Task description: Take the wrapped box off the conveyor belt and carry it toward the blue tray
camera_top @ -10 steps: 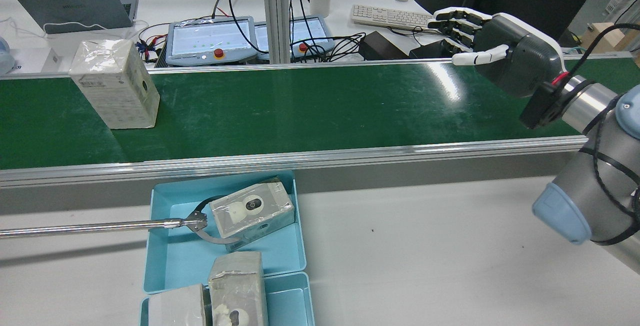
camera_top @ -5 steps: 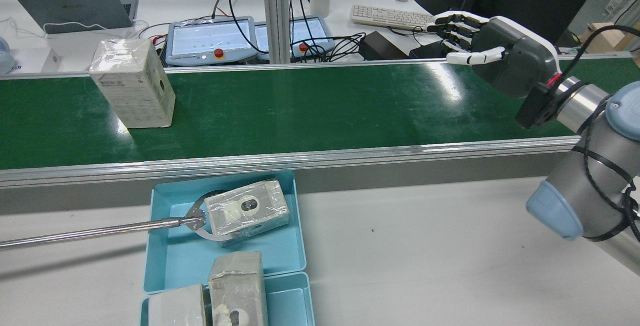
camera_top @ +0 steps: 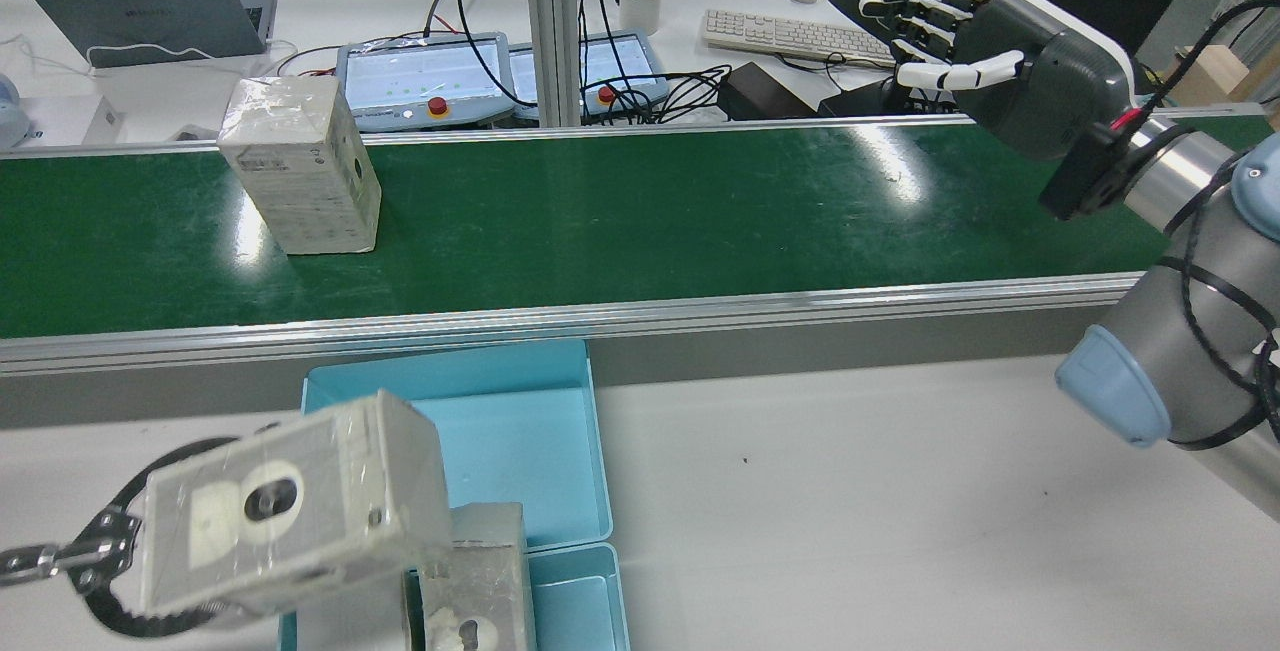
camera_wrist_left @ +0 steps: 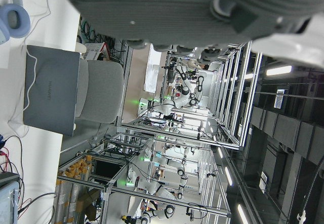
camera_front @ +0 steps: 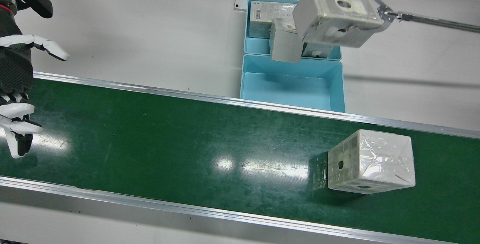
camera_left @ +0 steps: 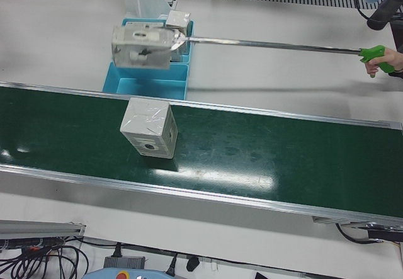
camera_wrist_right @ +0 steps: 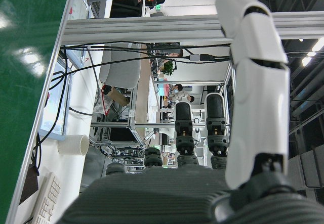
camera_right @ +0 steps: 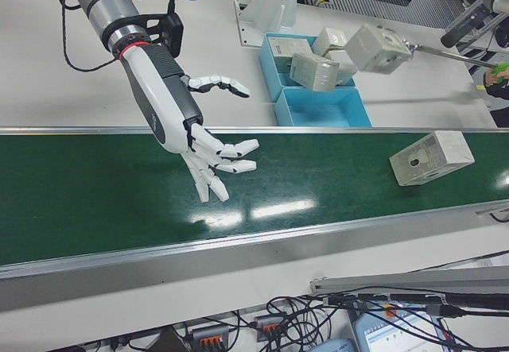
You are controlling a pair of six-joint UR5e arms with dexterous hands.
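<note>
A wrapped box [camera_top: 300,166] stands upright on the green conveyor belt [camera_top: 650,211], at its left part in the rear view. It also shows in the front view [camera_front: 371,161], the left-front view [camera_left: 149,128] and the right-front view [camera_right: 432,157]. My right hand [camera_top: 1010,61] is open with its fingers spread, held above the belt's right end, far from the box [camera_front: 15,75] [camera_right: 187,129]. The blue tray [camera_top: 520,431] sits below the belt's near rail [camera_front: 292,86]. Mostly the grey palm of my left hand [camera_wrist_left: 202,1] shows; its fingers are partly hidden.
A person's long grabber tool [camera_left: 271,43] holds another wrapped box [camera_top: 290,501] lifted above the trays [camera_front: 333,17]. A second blue tray [camera_top: 570,601] holds several more wrapped boxes [camera_top: 475,571]. Teach pendants [camera_top: 420,76], a keyboard and a monitor stand behind the belt.
The box on the belt has travelled to the right in the rear view. The grabber tool has lifted its box up out of the blue tray. My right hand has risen slightly.
</note>
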